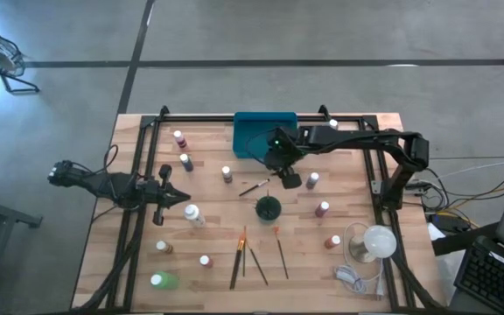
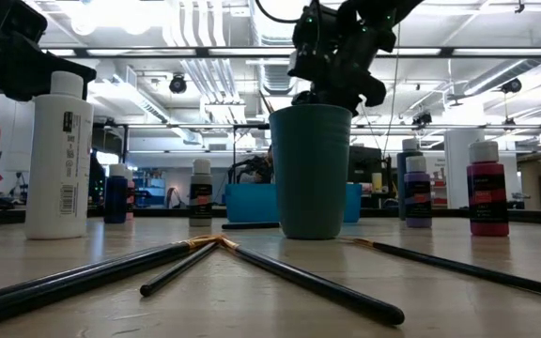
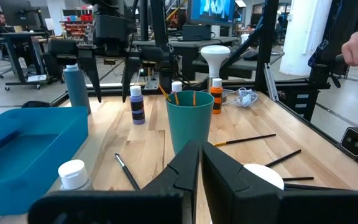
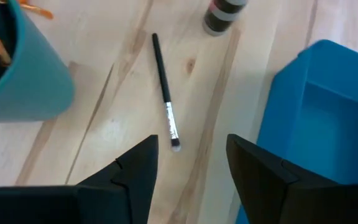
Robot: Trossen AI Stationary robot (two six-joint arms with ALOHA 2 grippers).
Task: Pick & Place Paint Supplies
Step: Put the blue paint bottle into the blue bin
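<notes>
Black-handled paintbrush (image 4: 165, 93) lay alone on the wooden surface (image 1: 208, 223) between cup (image 1: 268, 208) and teal tray (image 1: 250, 138); the right wrist view showed it under the right gripper (image 4: 191, 163), jaws parted, empty. Left wrist view showed orange-tipped brushes (image 3: 176, 98) standing inside the cup. Left gripper (image 3: 200, 167) waited, jaws closed.

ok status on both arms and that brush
Right gripper open, above loose brush between cup and tray. Left gripper shut, idle left of table. Nothing in the way.
</notes>
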